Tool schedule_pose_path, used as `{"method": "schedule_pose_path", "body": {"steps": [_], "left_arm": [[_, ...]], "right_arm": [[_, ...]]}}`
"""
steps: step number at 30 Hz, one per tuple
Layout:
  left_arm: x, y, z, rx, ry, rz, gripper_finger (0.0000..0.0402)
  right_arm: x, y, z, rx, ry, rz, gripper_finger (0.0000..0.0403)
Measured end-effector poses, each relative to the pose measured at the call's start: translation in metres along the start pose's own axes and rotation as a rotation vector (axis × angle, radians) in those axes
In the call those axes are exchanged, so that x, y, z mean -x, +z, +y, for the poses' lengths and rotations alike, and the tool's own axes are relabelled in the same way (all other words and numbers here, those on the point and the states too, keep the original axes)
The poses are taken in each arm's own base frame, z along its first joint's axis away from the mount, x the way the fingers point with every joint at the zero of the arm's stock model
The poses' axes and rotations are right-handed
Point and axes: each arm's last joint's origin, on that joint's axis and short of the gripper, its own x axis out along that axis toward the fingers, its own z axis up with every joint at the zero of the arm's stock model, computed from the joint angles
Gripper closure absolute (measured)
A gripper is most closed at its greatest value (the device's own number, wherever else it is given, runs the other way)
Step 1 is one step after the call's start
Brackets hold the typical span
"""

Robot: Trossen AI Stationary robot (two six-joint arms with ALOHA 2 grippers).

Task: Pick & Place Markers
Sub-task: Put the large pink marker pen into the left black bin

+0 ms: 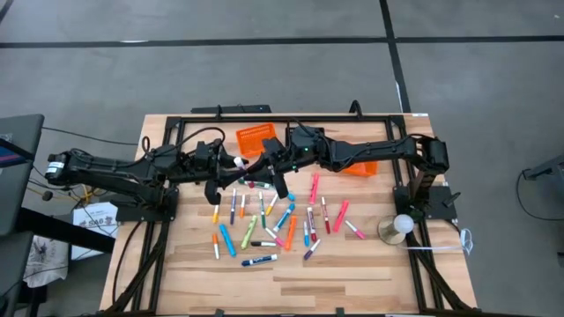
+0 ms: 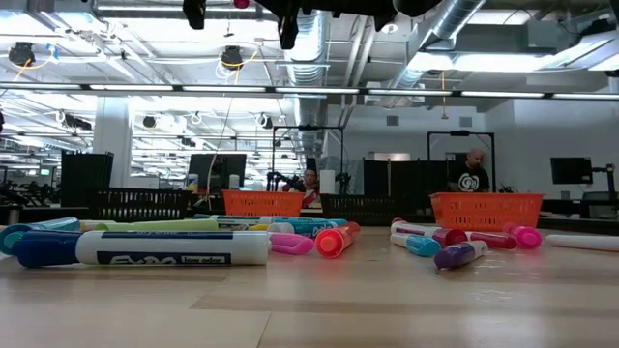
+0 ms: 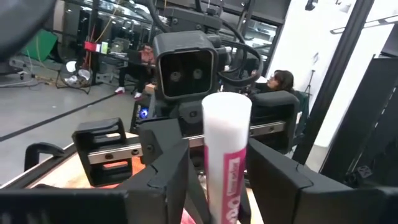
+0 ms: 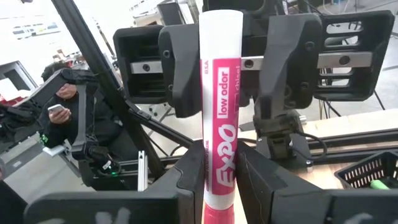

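Meeting mid-frame above bench (image 1: 291, 273), left gripper (image 1: 236, 164) closing around pink marker, right gripper (image 1: 264, 167) clamping it; barrel light, rigid, slick, so grasping mid-barrel. Remaining markers (image 1: 273, 220) lying scattered below.

Grey floor (image 1: 264, 70) with dark seams; strip-lit ceiling (image 2: 145, 58) with exposed ducts (image 2: 445, 29).

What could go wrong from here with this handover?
1. The pink marker hangs in mid-air, gripped by the right claw, with the left claw around its other end. A mistimed release could drop it.
2. It would likely fall among the loose markers below and might scatter them.
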Motion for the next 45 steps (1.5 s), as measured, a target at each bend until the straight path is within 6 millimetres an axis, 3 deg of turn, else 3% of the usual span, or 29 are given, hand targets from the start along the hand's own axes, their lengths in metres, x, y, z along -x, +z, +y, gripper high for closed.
{"method": "schedule_pose_path", "body": {"steps": [7,20,30,45], "left_arm": [[-0.0006,-0.0004,0.0000,0.005,-0.002,0.001,0.0334],[-0.0004,-0.0005,0.0002,-0.019,0.013,0.001,0.0319],[0.0011,0.0000,0.0002,-0.059,0.016,0.004,0.0331],[0.0013,0.0001,0.0011,-0.062,0.044,0.000,0.0332]], "right_arm": [[0.0000,0.0001,0.0004,0.001,0.001,0.000,0.0340],[0.0005,0.0002,0.0007,0.006,0.033,0.008,0.0317],[0.0060,0.0005,-0.0062,-0.016,0.150,0.056,0.0287],[0.0069,-0.0015,-0.0073,-0.052,0.173,0.085,0.0260]]}}
